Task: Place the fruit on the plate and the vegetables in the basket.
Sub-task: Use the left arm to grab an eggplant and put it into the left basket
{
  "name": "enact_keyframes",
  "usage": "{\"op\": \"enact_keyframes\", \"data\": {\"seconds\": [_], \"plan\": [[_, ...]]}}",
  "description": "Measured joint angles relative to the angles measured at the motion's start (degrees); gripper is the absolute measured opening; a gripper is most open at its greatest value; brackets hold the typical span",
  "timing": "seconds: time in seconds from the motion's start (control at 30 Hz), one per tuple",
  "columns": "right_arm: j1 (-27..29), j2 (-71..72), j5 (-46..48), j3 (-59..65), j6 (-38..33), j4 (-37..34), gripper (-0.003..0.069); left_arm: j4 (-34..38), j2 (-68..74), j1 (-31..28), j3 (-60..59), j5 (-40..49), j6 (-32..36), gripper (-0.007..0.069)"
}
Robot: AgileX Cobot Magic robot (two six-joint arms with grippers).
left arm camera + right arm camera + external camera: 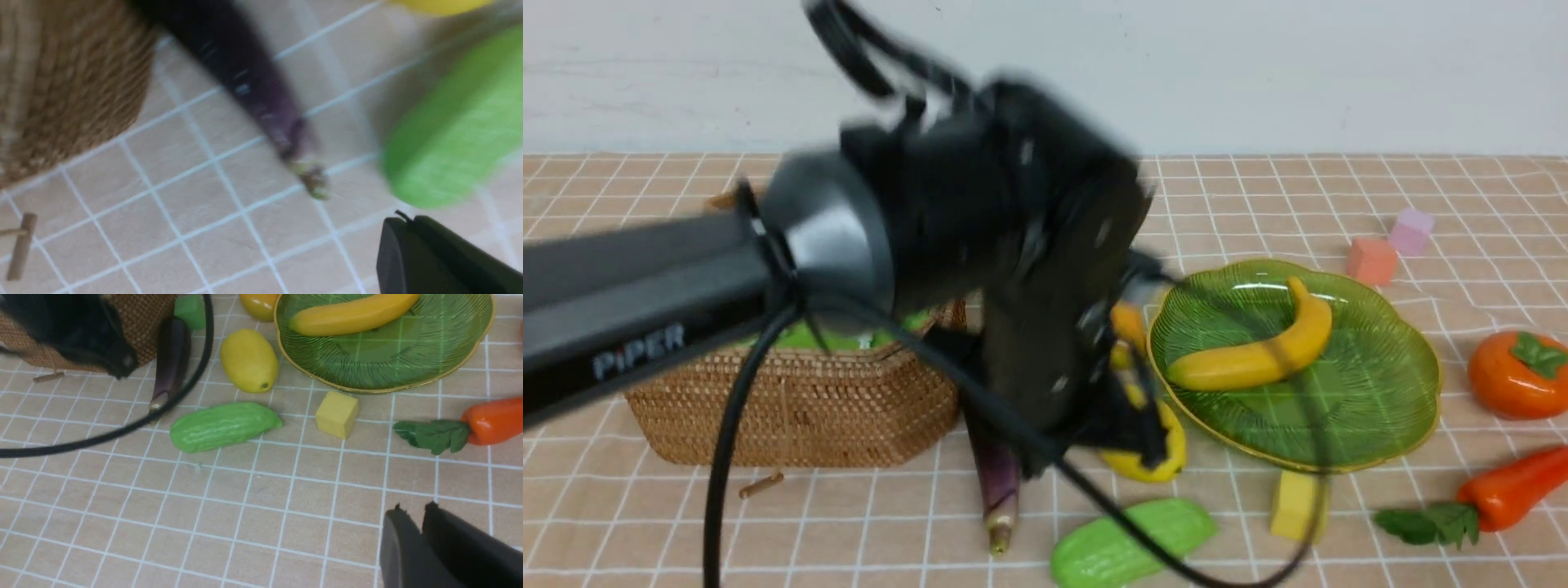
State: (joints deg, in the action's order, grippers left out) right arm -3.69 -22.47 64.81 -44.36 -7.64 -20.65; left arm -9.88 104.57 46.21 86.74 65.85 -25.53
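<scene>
**A:** The left claw (pixel 410 220) is being shown at the lower right of its wrist view, pressed together with nothing gripped. The eggplant (pixel 253 90) is being seen loose on the tabletop (pixel 849 523), running from top centre down to mid-frame.

**B:** And in the front view it is being found just right of the basket (pixel 800 408), lower centre, stem end toward the bottom edge. The right claw (pixel 421 508) is being held all but closed and empty, well clear of everything.

**A:** The banana (pixel 1258 351) alone is being carried by the plate (pixel 1413 384). The cucumber (pixel 1131 543) is being left at bottom centre, the lemon (pixel 249 359) just beside the eggplant.

**B:** So the eggplant pick is probably being set up. The claw is being asked to open wide first, then to be lowered across the thick middle, not the tapering stem.

**A:** Glossy skin is being dealt with, so a square, centred grip is being advised. The basket wall and the lemon are being kept clear of, and the trailing cable is being watched.
</scene>
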Motion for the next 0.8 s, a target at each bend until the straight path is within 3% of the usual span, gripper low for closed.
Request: {"op": "enact_keyframes", "data": {"seconds": [0.13,0.23,0.4,0.57,0.73,0.8], "plan": [[0.0,0.0,0.1,0.0,-0.9,-1.1,0.0099,-0.8,1.6,-1.7,-1.6,-3.5,-3.7,0.0155],[0.0,0.0,0.2,0.0,-2.1,-1.5,0.0099,-1.0,3.6,-3.8,-1.6,-6.0,-6.0,0.0344],[0.0,0.0,0.4,0.0,-3.5,-2.6,0.0099,-1.4,6.7,-6.4,-1.6,-8.9,-7.4,0.0501],[0.0,0.0,0.4,0.0,-3.9,-3.7,0.0099,-1.4,10.3,-7.1,-1.6,-11.2,-7.7,0.0505],[0.0,0.0,0.4,0.0,-4.1,-3.8,0.0102,-1.9,13.8,-7.1,-1.6,-13.0,-10.2,0.0384],[-0.1,0.0,0.4,0.0,-4.1,-3.8,0.0104,-2.0,13.9,-7.1,-1.6,-13.3,-10.4,0.0299]]}}
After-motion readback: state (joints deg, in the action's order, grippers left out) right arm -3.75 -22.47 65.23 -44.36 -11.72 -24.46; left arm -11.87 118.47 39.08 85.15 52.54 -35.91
